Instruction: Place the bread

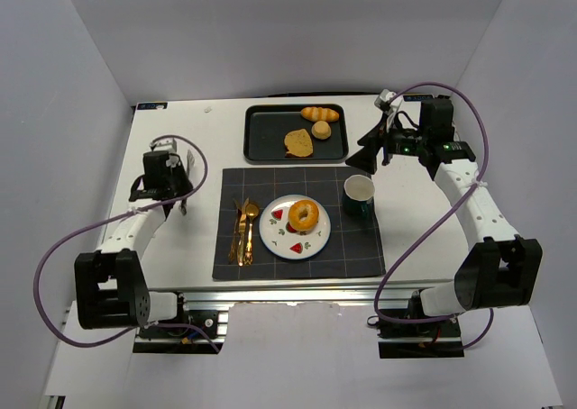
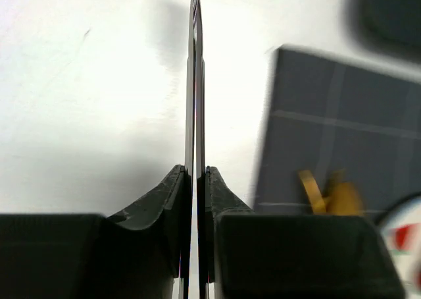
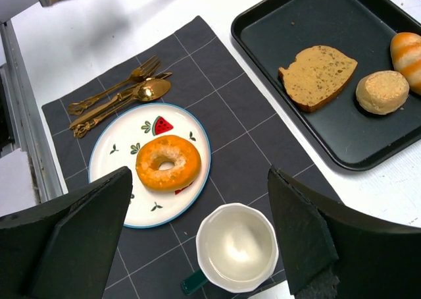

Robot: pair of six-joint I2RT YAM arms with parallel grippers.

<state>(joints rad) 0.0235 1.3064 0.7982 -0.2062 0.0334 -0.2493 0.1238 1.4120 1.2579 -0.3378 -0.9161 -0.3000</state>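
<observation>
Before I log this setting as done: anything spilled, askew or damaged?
Nothing stands out. The golden-brown ring-shaped bread lies flat on the round white plate, the green mug stands upright and empty, and gold cutlery lies beside the plate.

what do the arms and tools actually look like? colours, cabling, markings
Both match: left arm and right arm have white links, black joint housings and a looping purple cable. Left tool and right tool are matte black; the fingers are wedge-shaped. Small green lights glow by the right wrist. No readable markings.
</observation>
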